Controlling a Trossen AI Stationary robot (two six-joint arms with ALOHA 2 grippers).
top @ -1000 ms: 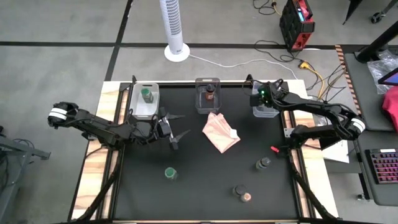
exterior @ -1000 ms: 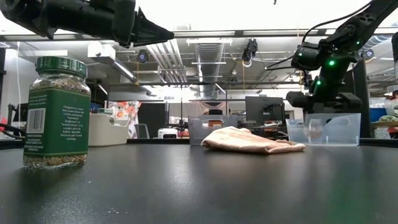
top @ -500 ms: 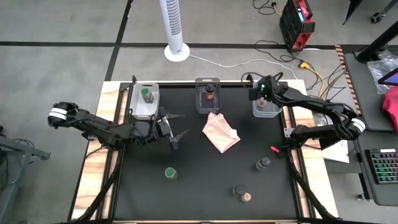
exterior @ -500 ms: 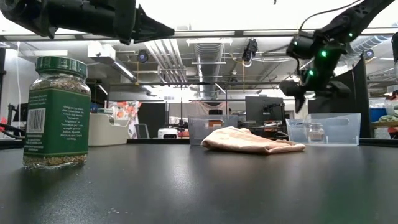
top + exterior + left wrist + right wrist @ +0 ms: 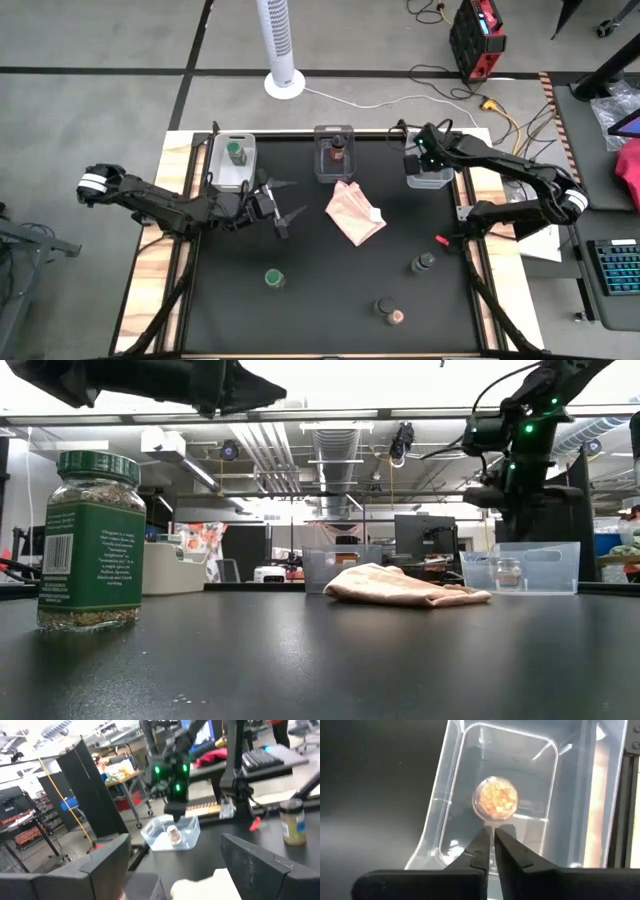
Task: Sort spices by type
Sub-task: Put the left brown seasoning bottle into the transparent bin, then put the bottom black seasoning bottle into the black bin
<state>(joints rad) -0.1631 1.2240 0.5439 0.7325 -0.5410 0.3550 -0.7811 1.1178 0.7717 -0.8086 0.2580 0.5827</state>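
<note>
Above the bin at the bench's far right corner [image 5: 430, 178] hangs the right gripper [image 5: 492, 851], its fingers clenched on nothing. Only its wrist view looks down into this clear bin: one jar with a pinkish-tan lid [image 5: 495, 798] stands inside, apart from the fingertips. The low view shows the same jar through the bin wall [image 5: 508, 573].

From above, the far left bin [image 5: 232, 162] holds a green-lidded jar [image 5: 235, 151] and the far middle bin [image 5: 334, 153] a dark-lidded jar [image 5: 338, 151]. The pink cloth [image 5: 354, 213] lies near the middle bin.

Three jars are still on the open bench — a green one [image 5: 273, 278] toward the near left, a dark one [image 5: 425, 263] and a pair-looking dark and tan one [image 5: 389, 311] near the near right corner.

The left gripper [image 5: 282, 205] hovers beside the left bin, fingers spread wide and empty.
</note>
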